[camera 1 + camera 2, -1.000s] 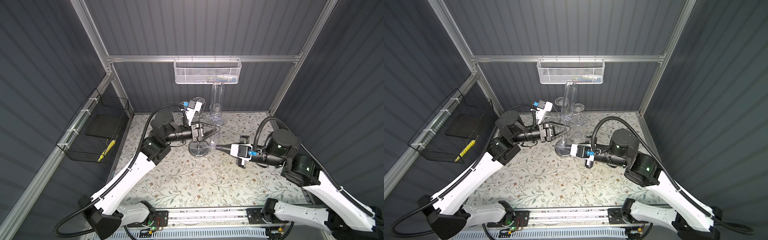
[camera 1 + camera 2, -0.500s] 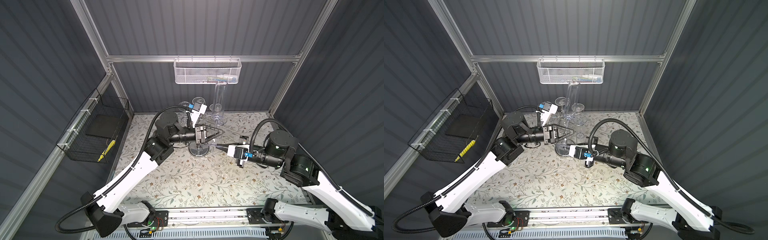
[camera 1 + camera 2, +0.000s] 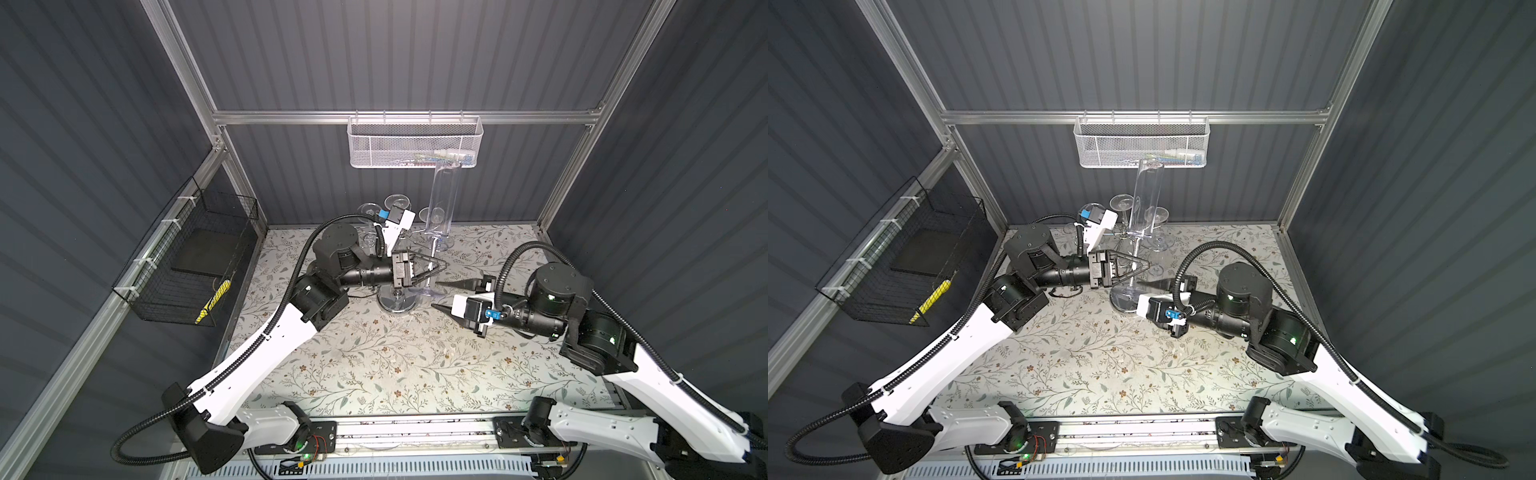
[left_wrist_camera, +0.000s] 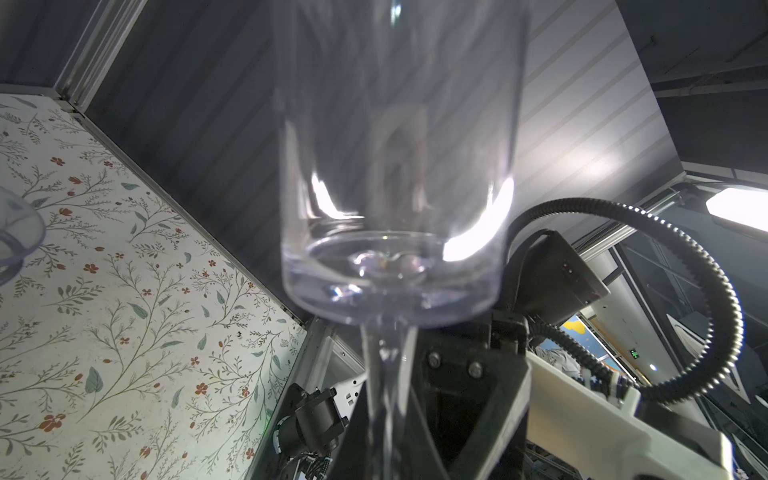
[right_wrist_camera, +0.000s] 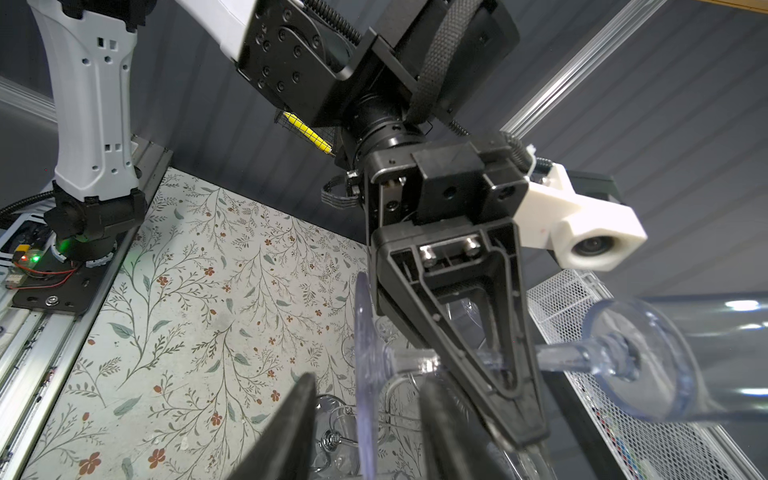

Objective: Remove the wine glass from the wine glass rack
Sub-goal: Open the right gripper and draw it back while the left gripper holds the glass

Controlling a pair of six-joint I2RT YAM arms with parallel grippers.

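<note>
A tall clear wine glass (image 3: 444, 199) (image 3: 1148, 195) stands upright, bowl up, above the table. My left gripper (image 3: 441, 265) (image 3: 1144, 266) is shut on its stem (image 4: 388, 374), just under the bowl (image 4: 395, 187). My right gripper (image 3: 444, 296) (image 5: 365, 432) is open, with its fingers (image 5: 291, 428) on either side of the glass's round foot (image 5: 365, 374) and not touching it. The wine glass rack (image 3: 395, 303) (image 3: 1123, 301) has its chrome base right beside the foot. A spiral tip (image 5: 328, 438) of the rack shows behind the foot.
More clear glasses (image 3: 397, 202) hang upside down on the rack at the back. A white mesh basket (image 3: 415, 143) hangs on the rear rail. A black wire basket (image 3: 191, 257) is fixed to the left wall. The floral table (image 3: 374, 365) lies in front.
My left gripper has shut on the glass's stem. My right gripper, which was shut on the glass, has opened and let go.
</note>
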